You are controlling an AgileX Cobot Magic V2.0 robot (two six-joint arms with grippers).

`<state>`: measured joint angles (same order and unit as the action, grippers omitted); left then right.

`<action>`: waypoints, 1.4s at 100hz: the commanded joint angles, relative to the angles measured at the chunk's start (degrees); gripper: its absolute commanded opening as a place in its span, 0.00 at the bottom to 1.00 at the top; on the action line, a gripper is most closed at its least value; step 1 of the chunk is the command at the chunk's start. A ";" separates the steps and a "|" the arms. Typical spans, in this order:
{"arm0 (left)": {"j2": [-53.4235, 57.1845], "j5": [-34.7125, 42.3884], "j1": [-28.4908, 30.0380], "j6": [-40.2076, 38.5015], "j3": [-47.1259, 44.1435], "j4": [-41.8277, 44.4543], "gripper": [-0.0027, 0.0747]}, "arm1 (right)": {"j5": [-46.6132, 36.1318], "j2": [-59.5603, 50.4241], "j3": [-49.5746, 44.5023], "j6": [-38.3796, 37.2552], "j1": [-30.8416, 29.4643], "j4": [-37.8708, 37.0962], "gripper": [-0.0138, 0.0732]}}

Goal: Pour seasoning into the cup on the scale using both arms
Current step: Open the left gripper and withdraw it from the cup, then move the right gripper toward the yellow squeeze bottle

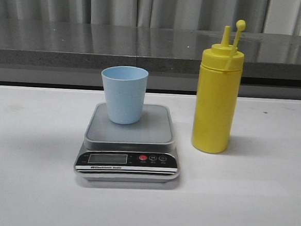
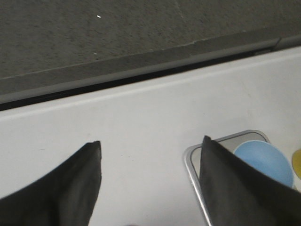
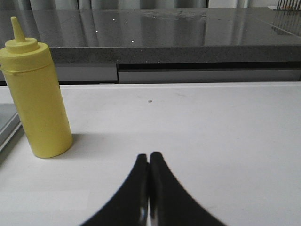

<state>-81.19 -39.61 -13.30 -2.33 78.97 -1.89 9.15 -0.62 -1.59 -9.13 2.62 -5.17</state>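
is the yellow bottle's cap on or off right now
Off. The seasoning stands upright with its nozzle bare; the small tethered cap sticks up beside it.

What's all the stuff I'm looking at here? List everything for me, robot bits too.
cup: one, light blue, upright on the scale's platform
scale: one, silver-grey with black front panel, on the table
seasoning bottle: one, yellow, upright on the table, right of the scale, cap off the nozzle
table: one, white
counter: one, dark grey, behind the table
left gripper: one, black, open, nothing between its fingers
right gripper: one, black, shut, empty
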 commanded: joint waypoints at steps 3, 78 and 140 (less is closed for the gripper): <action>9.08 9.62 2.52 -0.41 -6.61 -0.14 0.60 | -4.74 -1.14 1.24 0.40 -0.50 -0.01 0.08; 59.56 29.87 6.43 0.12 -55.65 1.18 0.60 | -4.74 -1.14 1.24 0.40 -0.50 -0.01 0.08; 66.87 29.68 6.43 0.12 -58.06 3.33 0.17 | -4.74 -1.14 1.24 0.40 -0.50 -0.01 0.08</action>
<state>-13.76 -14.62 -6.91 -2.36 19.32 1.26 9.15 -0.62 -1.59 -9.13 2.62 -5.17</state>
